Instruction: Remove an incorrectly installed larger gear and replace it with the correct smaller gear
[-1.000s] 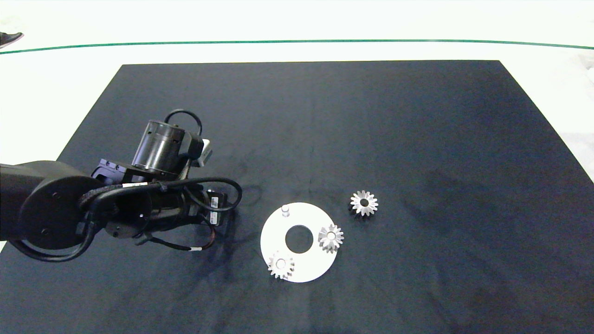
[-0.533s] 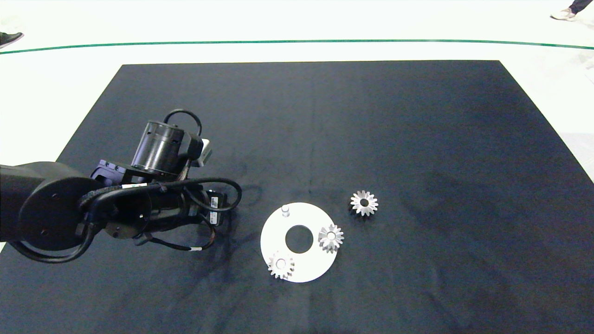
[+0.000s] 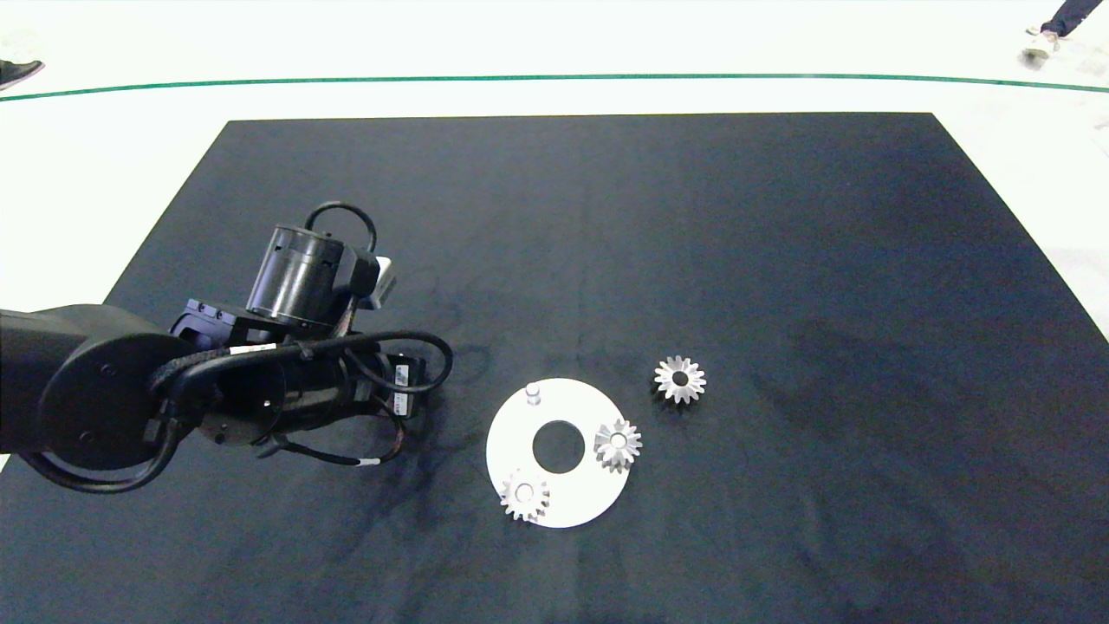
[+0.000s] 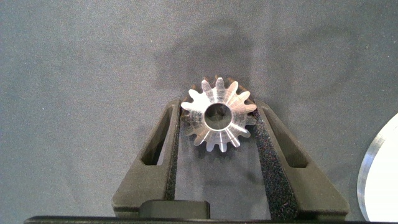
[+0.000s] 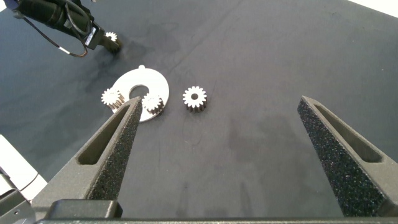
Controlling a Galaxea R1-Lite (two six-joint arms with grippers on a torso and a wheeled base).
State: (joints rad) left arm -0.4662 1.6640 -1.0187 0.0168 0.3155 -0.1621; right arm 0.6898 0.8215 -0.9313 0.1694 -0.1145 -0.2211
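My left gripper (image 4: 217,109) is shut on the smaller gear (image 4: 218,116), a silver gear with flared pointed teeth and a wide dark hole, low over the mat. The head view hides that gear under the left arm (image 3: 286,381), left of the white round plate (image 3: 554,507). Two other gears (image 3: 524,496) (image 3: 618,445) with pale centres sit on the plate, and one peg (image 3: 533,394) stands bare. A loose gear (image 3: 680,380) with a small dark hole lies on the mat right of the plate. My right gripper (image 5: 219,102) is open, high above the table.
A black mat (image 3: 780,260) covers the table, with pale floor and a green line (image 3: 554,77) beyond it. A person's shoes show at the far left (image 3: 17,71) and far right (image 3: 1035,48) of the head view's top edge.
The left arm has barely shifted. Plate and gears have not moved. A person's shoe has come into view at the top right.
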